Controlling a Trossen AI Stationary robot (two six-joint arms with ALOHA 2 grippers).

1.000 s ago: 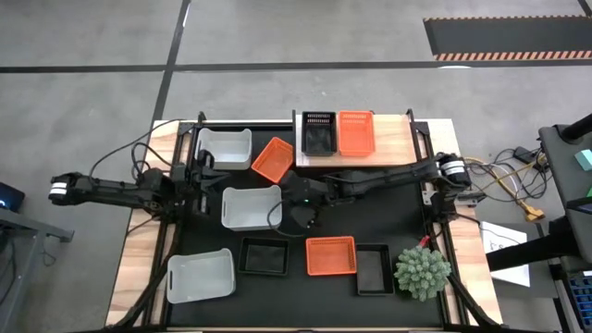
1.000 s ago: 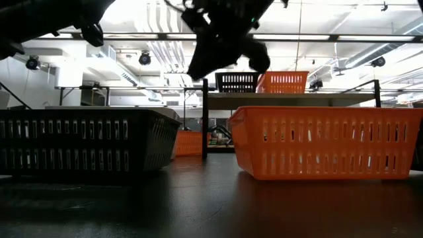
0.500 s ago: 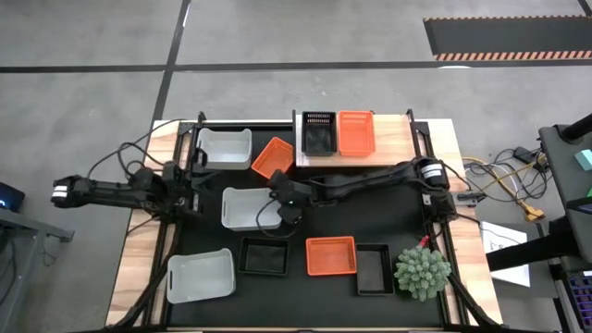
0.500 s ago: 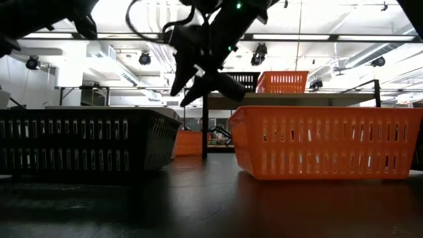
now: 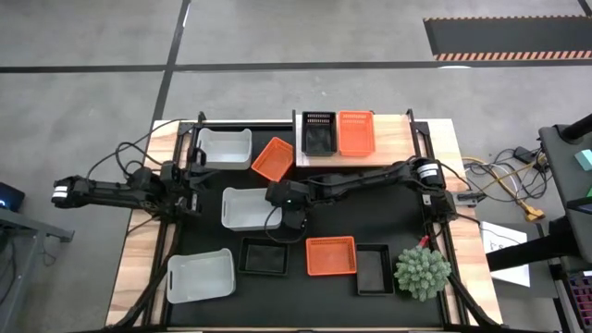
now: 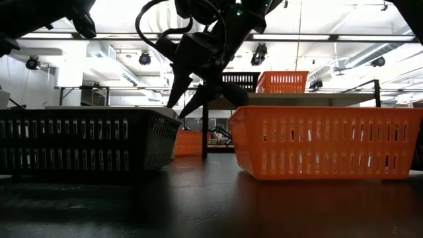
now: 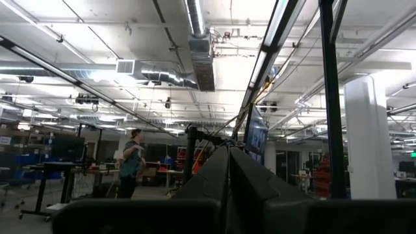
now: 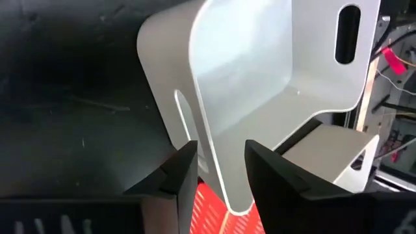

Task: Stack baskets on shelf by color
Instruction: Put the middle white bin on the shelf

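My right gripper (image 5: 283,211) is open at the right end of the middle white basket (image 5: 248,208), which sits on the black mat. In the right wrist view its fingers (image 8: 177,170) stand on either side of that basket's end wall (image 8: 221,130). The low view shows the right gripper (image 6: 198,99) spread, pointing down. A black basket (image 5: 317,132) and an orange basket (image 5: 356,132) sit on the wood shelf (image 5: 351,155). Another orange basket (image 5: 273,159) lies askew by the shelf's left end. My left gripper (image 5: 196,178) waits shut at the left edge and also shows in the left wrist view (image 7: 227,170).
Two more white baskets sit at the far left (image 5: 225,148) and near left (image 5: 199,276). A black basket (image 5: 264,256), an orange basket (image 5: 330,256) and another black one (image 5: 374,268) line the near side. A green spiky plant (image 5: 423,271) stands at the near right.
My right gripper has gone toward the table's left edge and come down, from over the mat's middle to the right end of the middle white basket. The baskets have stayed where they were.
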